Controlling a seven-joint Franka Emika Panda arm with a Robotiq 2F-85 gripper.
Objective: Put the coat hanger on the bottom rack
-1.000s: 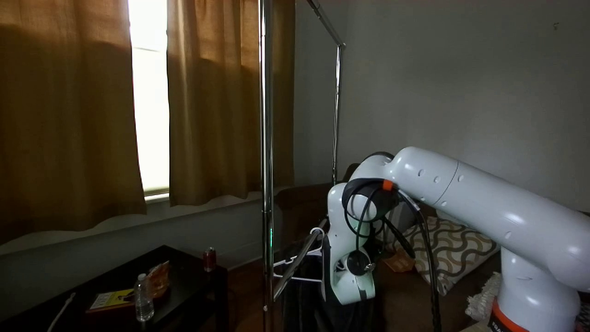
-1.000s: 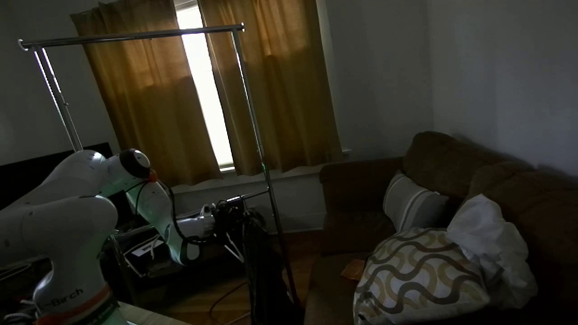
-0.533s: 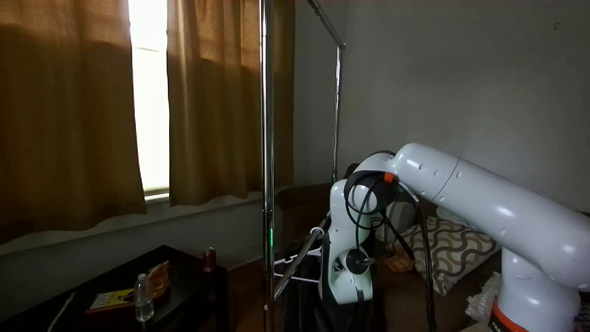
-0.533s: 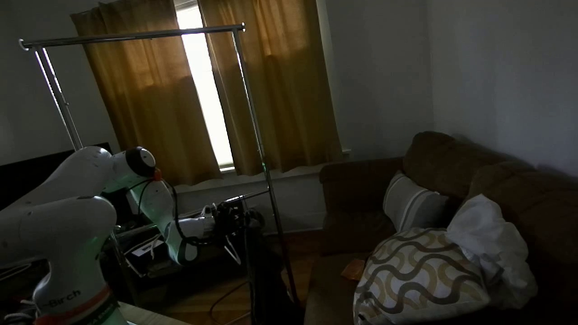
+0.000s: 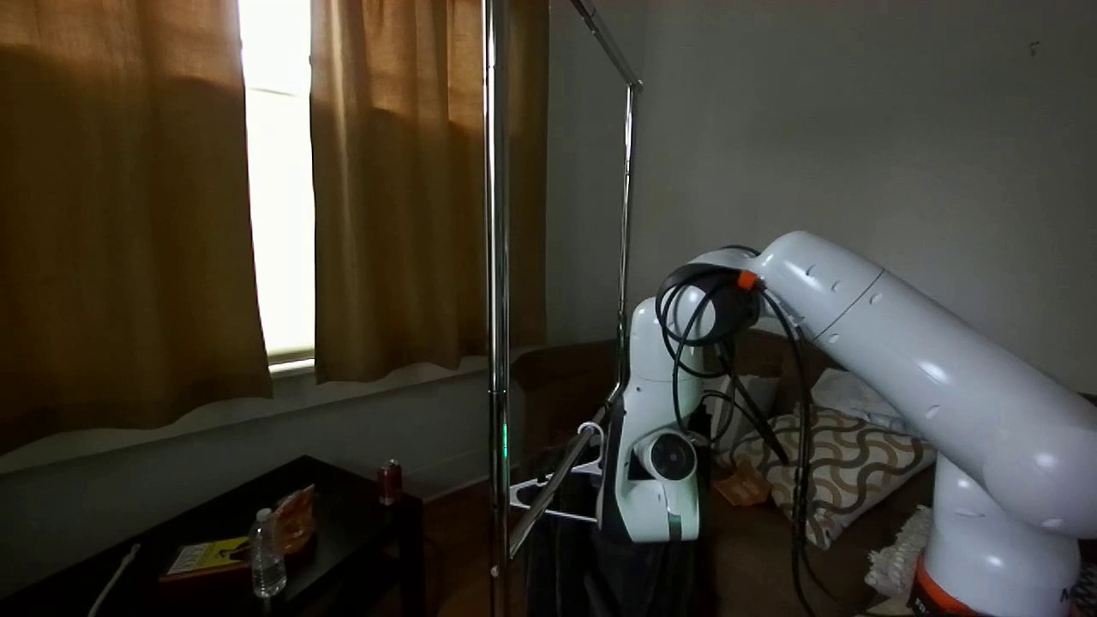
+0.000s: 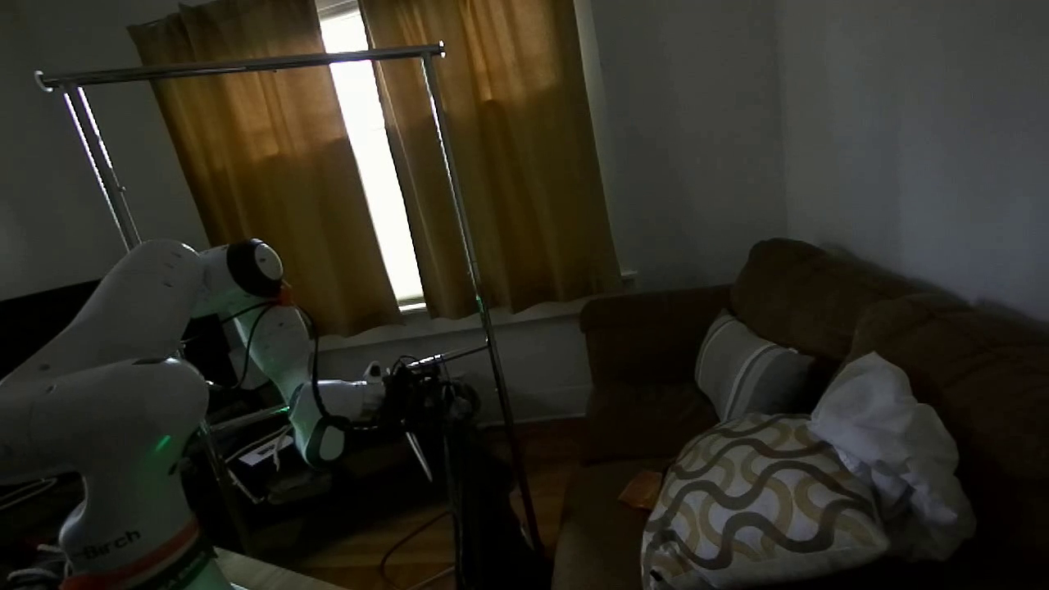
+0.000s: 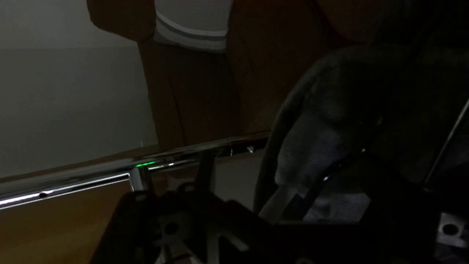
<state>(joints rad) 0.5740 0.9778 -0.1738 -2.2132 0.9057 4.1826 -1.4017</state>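
Observation:
The coat hanger, a thin pale one, has its curved hook (image 5: 591,426) over the bottom rack (image 5: 561,476), with its body hanging below the bar. Part of it is behind the arm's wrist; in an exterior view a pale strip of the hanger (image 6: 420,456) shows beneath my gripper (image 6: 420,392). The gripper stands at the rack, dark against dark things. In the wrist view its jaws are spread wide, with one finger (image 7: 206,172) visible and the opposite one lost in shadow. No hanger shows plainly between them there. Contact between gripper and hanger cannot be made out.
Chrome uprights (image 5: 497,283) of the stand rise close to the arm. Dark cloth (image 6: 483,500) hangs beside the gripper. A low black table (image 5: 343,506) holds a bottle (image 5: 267,553) and a can (image 5: 390,482). A brown sofa (image 6: 656,344) with pillows stands beyond.
The arm's elbow and wrist have risen and drawn back slightly. The hook has stayed on the bar, while the hanger's body has swung a little and hangs more upright.

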